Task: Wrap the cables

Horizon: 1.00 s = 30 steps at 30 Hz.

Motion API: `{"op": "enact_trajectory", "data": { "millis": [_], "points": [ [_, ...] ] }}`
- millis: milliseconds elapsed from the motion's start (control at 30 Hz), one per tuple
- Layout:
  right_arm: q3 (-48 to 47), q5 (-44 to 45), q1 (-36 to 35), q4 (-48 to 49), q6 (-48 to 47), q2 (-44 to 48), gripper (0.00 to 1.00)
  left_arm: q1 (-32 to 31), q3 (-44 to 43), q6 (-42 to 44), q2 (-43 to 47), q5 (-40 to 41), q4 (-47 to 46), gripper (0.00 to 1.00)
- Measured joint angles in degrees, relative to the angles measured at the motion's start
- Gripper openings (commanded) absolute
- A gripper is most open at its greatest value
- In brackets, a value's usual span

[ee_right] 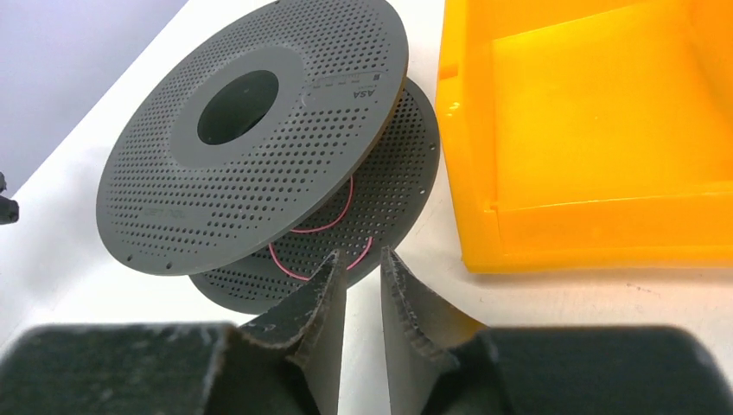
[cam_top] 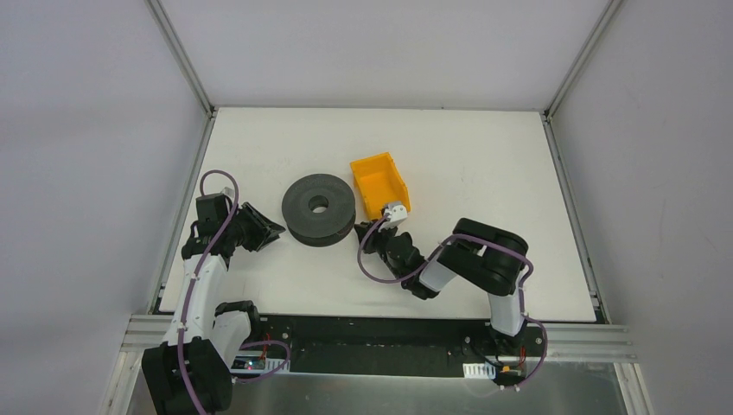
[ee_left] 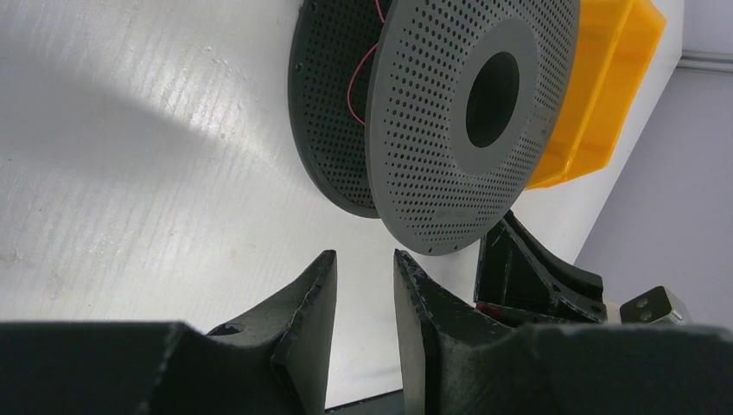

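A grey perforated spool (cam_top: 318,207) lies flat on the white table. Thin reddish cables (ee_right: 320,226) loop loosely between its two flanges; a short piece of them (ee_left: 361,73) also shows in the left wrist view. My left gripper (cam_top: 273,232) sits just left of the spool (ee_left: 467,112), pointing at its rim, and this gripper (ee_left: 365,255) is narrowly open with nothing between its fingers. My right gripper (cam_top: 370,245) is at the spool's right side. Its fingertips reach the lower flange (ee_right: 346,216) close to a cable loop, and it (ee_right: 363,255) is narrowly open and holds nothing.
A yellow bin (cam_top: 380,183) stands right behind my right gripper, touching or nearly touching the spool's right side. Its inside (ee_right: 596,130) holds nothing. Metal frame rails run along the table's left and right edges.
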State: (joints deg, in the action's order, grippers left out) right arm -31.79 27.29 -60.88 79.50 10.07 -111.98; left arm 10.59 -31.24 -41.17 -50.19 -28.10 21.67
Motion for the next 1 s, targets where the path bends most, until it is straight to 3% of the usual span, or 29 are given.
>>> {"op": "enact_trajectory", "data": {
  "millis": [333, 1000],
  "points": [
    [-3.0, 0.2, 0.0, -10.1, 4.1, 0.4, 0.13, 0.0, -2.4, 2.1, -0.5, 0.7, 0.3, 0.3],
    [-12.3, -0.9, 0.0, -14.7, 5.9, -6.2, 0.03, 0.0, -3.9, 6.7, 0.7, 3.0, 1.8, 0.31]
  ]
}}
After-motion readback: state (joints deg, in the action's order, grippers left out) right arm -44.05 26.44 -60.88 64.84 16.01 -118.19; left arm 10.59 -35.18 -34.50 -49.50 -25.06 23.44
